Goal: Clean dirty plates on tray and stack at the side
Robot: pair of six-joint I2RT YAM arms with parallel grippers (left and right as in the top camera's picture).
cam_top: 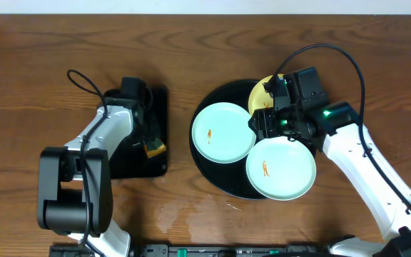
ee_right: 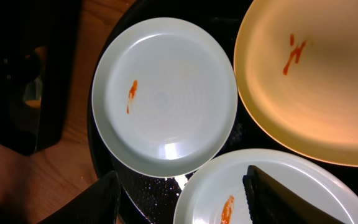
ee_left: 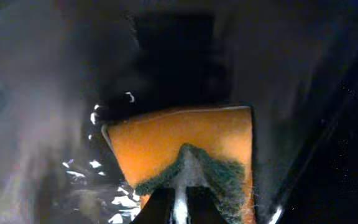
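The round black tray [cam_top: 212, 171] holds three plates. One mint-green plate [cam_top: 223, 132] lies at its left and one [cam_top: 280, 168] at its front, each with an orange smear. The yellow plate [cam_top: 261, 93] lies at the back, partly hidden by my right arm. My right gripper [cam_top: 262, 123] hovers open and empty over the tray. In the right wrist view its fingers [ee_right: 185, 200] straddle the edge of the front plate [ee_right: 278, 186], with the left plate [ee_right: 163, 96], the smeared yellow plate [ee_right: 309, 81] and the tray [ee_right: 148, 190] in sight. My left gripper [cam_top: 148, 139] is shut on an orange sponge [ee_left: 166, 143] with a green scrub side.
A rectangular black tray [cam_top: 130, 160] lies at the left under my left gripper, with the sponge [cam_top: 155, 149] at its right edge. Brown wooden table [cam_top: 41, 78] surrounds both trays. A wet smear [cam_top: 191, 210] marks the table near the front edge.
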